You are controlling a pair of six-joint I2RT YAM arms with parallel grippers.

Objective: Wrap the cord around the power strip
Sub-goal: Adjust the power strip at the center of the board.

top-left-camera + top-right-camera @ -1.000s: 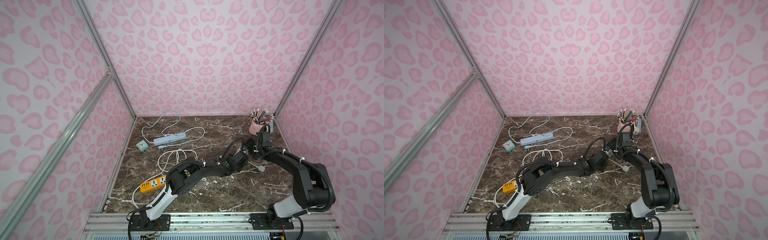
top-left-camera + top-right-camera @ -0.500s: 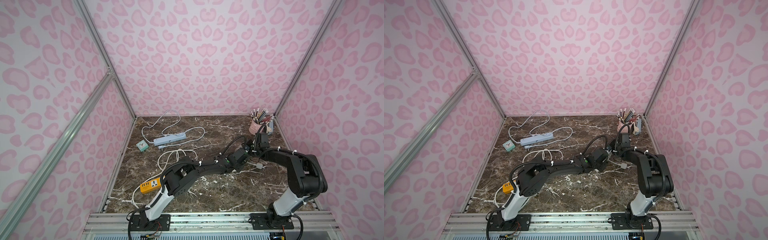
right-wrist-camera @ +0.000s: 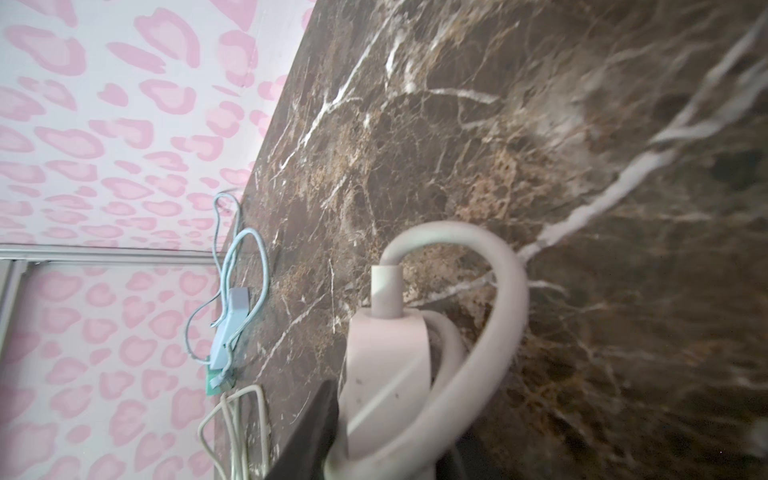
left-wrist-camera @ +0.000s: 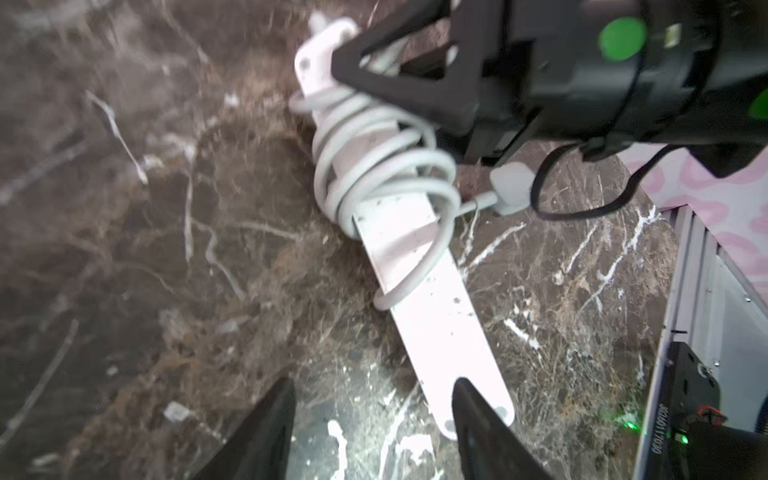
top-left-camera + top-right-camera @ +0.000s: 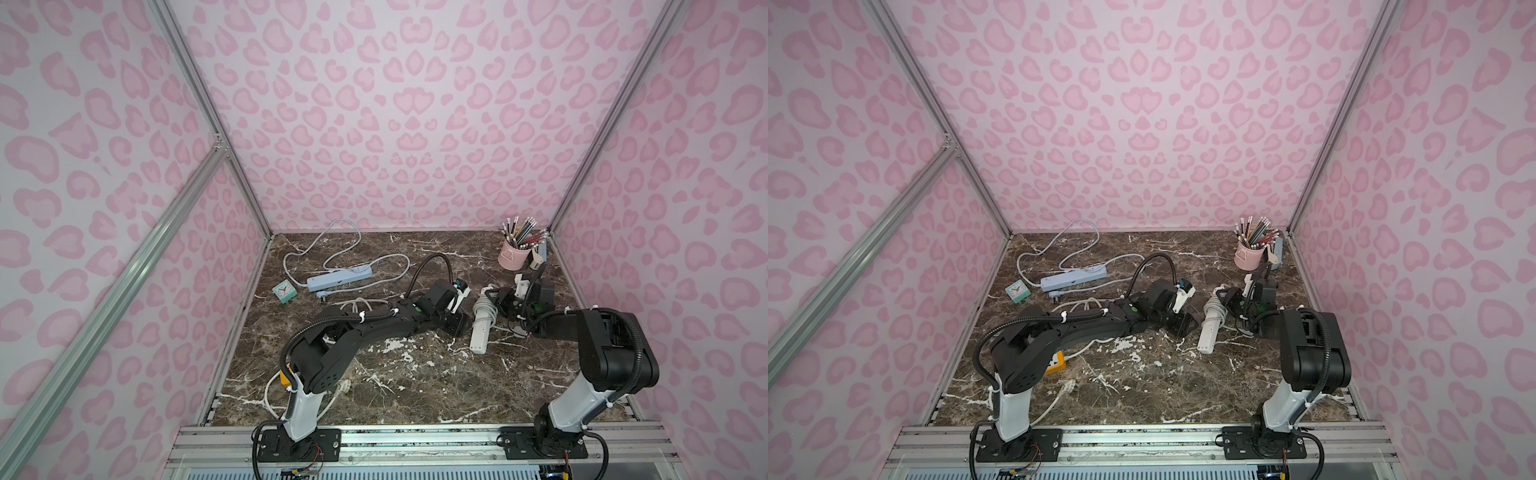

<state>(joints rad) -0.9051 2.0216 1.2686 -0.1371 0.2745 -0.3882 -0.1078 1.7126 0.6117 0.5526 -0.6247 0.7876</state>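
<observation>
coils of grey cord (image 4: 374,158) hide the far end of the white power strip (image 5: 480,332), which lies right of centre on the marble table (image 5: 415,374). right gripper (image 5: 1230,300) seems clamped on that end, one finger hidden. left gripper (image 4: 370,386) stands open and empty over its near end. three strips in all: blue strip (image 5: 338,276) far left, orange strip (image 5: 1057,363) partly behind the left arm (image 5: 353,332). one clock (image 5: 285,289), one pencil cup (image 5: 511,255).

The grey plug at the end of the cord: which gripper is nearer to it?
Right. The right gripper grips the wrapped end of the power strip, beside the plug. The left gripper is at the strip's bare near end, jaws open.
</observation>
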